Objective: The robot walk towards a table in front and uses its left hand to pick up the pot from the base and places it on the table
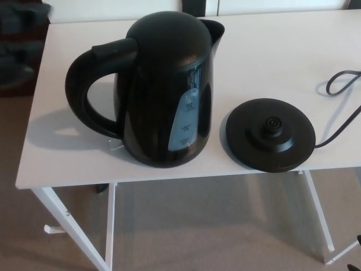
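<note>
Standing upright on the white counter (282, 51), the black pot (169, 90) sits just left of its round base (271, 134), handle toward frame left. 1 dark blur at the upper left looks like the left hand (20, 48), clear of the pot; open or closed, I cannot tell.

Black cord (330, 84) at far right: one loop near the picture's edge, and a second stretch below it running diagonally out of frame on the right. Beige carpet (214, 226) fills the lower part, plain, with soft shadows. Dark furniture (20, 45) top left, blurred, type unclear. White panels (113, 8) along the back, with a dark narrow object (194, 5) between two of them, cut off by the top edge. Small dark item (101, 187) on the carpet, too small to identify. Dark speck (354, 266) in the bottom right corner.
</note>
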